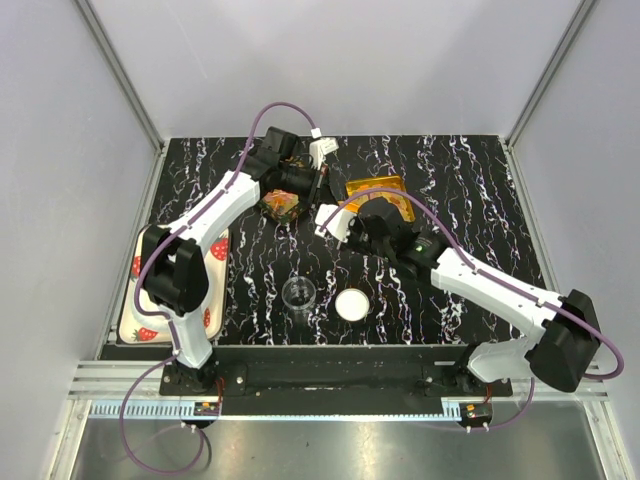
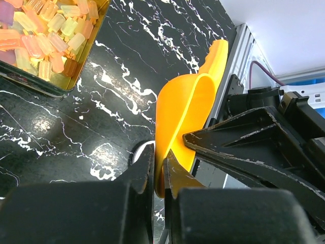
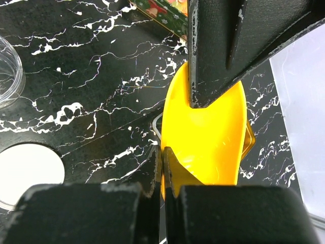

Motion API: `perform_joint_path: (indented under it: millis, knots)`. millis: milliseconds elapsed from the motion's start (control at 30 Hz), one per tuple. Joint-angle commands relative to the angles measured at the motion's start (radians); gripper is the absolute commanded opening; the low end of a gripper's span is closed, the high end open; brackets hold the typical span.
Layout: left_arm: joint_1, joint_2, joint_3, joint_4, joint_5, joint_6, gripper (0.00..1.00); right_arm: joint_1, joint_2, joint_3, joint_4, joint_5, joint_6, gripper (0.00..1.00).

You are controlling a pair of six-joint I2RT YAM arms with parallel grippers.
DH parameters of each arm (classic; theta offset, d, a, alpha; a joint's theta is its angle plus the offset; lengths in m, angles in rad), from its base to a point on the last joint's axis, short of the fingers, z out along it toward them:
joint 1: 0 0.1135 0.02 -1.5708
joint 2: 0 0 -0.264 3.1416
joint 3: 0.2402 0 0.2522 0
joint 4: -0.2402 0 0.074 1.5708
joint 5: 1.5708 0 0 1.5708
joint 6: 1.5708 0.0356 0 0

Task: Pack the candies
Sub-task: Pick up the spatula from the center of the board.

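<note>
We are watching the left end effector clamping its two black fingers on the thin edge of a yellow-orange plastic scoop, with nothing but plastic showing between them. The right end effector is pinching the same scoop at the opposite edge, its jaws likewise closed tight on the rim. Both arms are gripping the one tool above the black, white-veined worktop.

The candies, tiny translucent gummy-like pieces in orange, yellow and pink, are lying heaped in an open square gold tin. The tin is sitting on the worktop just beside the left end effector, up and to the left in the left wrist view. In the view from above it is lying on the side of the left end effector away from the right arm. We are judging the left arm the nearer of the two.

The scoop's long axis is running from one end effector to the other, pointing past the tin and not into it. We are reading this as a shared hold. One arm would have to let go, and the scoop would have to swing toward the tin, before any candies could be lifted.

A second gold tin is standing just behind the right end effector. A clear round cup and a white round lid are waiting side by side nearer the arm bases, well apart from the candies.
</note>
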Motion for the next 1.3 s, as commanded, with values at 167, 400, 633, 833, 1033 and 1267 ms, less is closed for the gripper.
perform_joint_path:
  millis: [167, 400, 633, 833, 1033, 1267]
  knots:
    - [-0.003, -0.038, 0.009, 0.005, -0.024, 0.034, 0.0, 0.017, -0.077, 0.085, -0.038, -0.045, 0.015, 0.49]
    - [0.0, -0.095, -0.007, -0.01, -0.031, 0.071, 0.0, 0.017, -0.195, 0.056, -0.11, -0.152, 0.02, 0.72]
    - [0.01, -0.149, -0.011, -0.035, 0.047, 0.111, 0.0, -0.038, -0.327, -0.066, -0.067, -0.228, -0.025, 0.74]
    - [0.013, -0.195, -0.019, -0.05, 0.094, 0.154, 0.0, -0.098, -0.379, -0.094, -0.063, -0.285, -0.019, 0.63]
    - [0.015, -0.227, -0.03, -0.059, 0.108, 0.172, 0.0, -0.143, -0.399, -0.113, -0.053, -0.303, -0.019, 0.53]
    - [0.015, -0.239, -0.044, -0.059, 0.13, 0.178, 0.0, -0.147, -0.385, -0.131, -0.026, -0.3, -0.025, 0.48]
